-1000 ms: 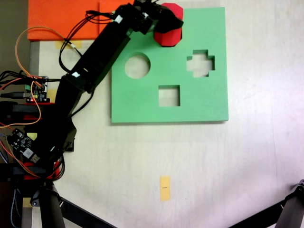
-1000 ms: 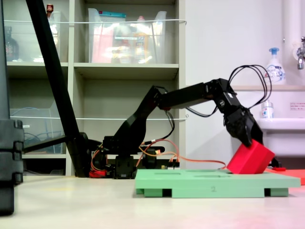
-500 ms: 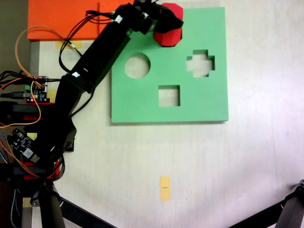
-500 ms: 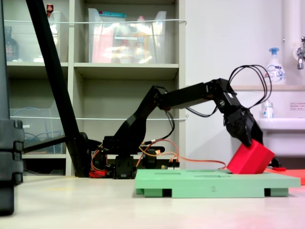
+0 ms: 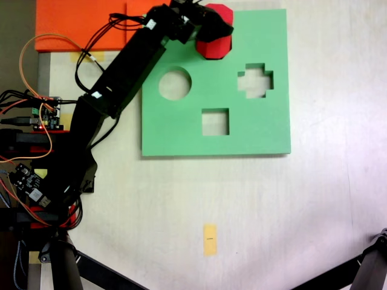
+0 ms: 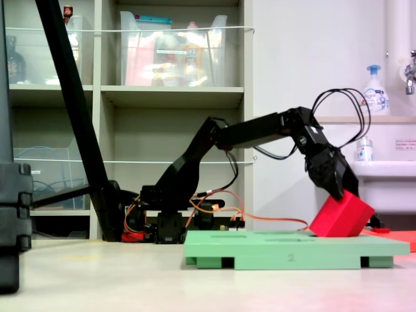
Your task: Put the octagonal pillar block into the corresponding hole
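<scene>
Covering the hole, the tilted octagonal pillar block (image 6: 342,216) has a pincer (image 6: 337,193) tip in front of it.

An orange sheet (image 5: 81,23) lies on the table (image 5: 290,205) at the top left of the fixed view from above, and a small yellow tape strip (image 5: 210,239) sits well below it toward the lower middle. In the side fixed view, shelves (image 6: 172,97) with clear bins (image 6: 175,55) stand behind, and a soap bottle (image 6: 375,91) stands far to their right.

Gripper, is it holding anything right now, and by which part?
The gripper grips the red block by its raised upper end; the block sits tilted on the green board.
</scene>
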You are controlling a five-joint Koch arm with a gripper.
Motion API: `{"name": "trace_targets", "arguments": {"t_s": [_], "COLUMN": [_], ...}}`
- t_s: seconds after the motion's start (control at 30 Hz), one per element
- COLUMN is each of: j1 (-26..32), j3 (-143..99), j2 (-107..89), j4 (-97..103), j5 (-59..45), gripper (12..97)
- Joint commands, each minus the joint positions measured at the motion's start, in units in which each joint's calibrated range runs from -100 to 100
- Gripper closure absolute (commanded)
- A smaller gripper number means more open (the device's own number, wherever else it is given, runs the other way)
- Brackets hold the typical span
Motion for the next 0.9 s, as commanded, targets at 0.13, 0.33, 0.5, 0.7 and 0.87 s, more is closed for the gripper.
{"name": "trace_targets", "arguments": {"t_s": [0.13,0.33,0.5,0.7,0.87], "j1": [0.05,0.10,0.10,0.10,0.00], "j3": [0.64,0.64,0.64,0.64,0.64], "j2": [0.33,-0.65,-2.04,-2.60,-2.46], "j4": [-3.27,-5.00,-7.12,-8.38,-8.09], "j5": [-0.59,-0.54,-0.39,-0.39,-0.39], "gripper": [54.6,52.7,45.4,45.4,45.6]}}
